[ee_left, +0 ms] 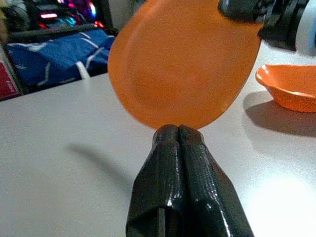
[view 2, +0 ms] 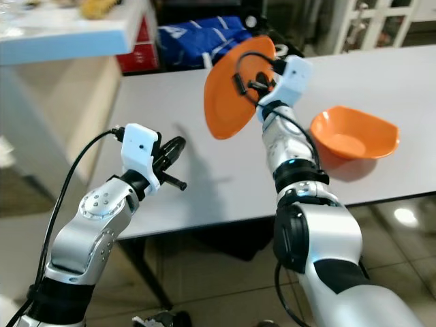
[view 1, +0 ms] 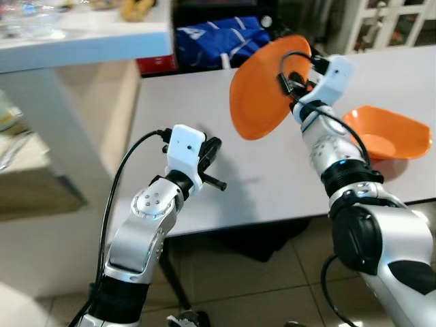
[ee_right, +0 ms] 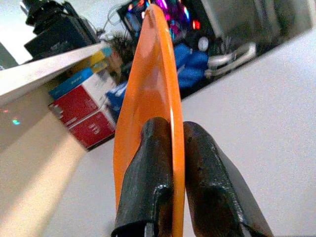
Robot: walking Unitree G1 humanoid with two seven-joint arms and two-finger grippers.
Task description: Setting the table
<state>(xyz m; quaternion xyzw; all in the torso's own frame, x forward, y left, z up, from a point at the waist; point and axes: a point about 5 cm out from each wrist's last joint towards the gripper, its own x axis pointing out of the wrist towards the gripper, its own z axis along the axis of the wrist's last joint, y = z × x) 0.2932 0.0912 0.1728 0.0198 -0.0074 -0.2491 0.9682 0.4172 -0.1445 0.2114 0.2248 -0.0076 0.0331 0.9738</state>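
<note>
My right gripper (view 1: pixel 294 76) is shut on the rim of an orange plate (view 1: pixel 259 88), holding it on edge above the middle of the grey table (view 1: pixel 272 170). In the right wrist view the plate (ee_right: pixel 148 98) stands edge-on between the two black fingers (ee_right: pixel 148 173). An orange bowl (view 1: pixel 387 133) rests on the table to the right of that arm. My left gripper (view 1: pixel 212 153) hovers over the table's near left part, fingers (ee_left: pixel 177 168) pressed together on nothing, pointing toward the plate (ee_left: pixel 182 64) and bowl (ee_left: pixel 291 86).
A white counter (view 1: pixel 82 37) with clutter stands at the back left, beside the table. A blue bag (view 1: pixel 214 41) and red boxes (ee_right: pixel 81 106) lie behind the table's far edge. Tiled floor (view 1: pixel 245 286) shows below the near edge.
</note>
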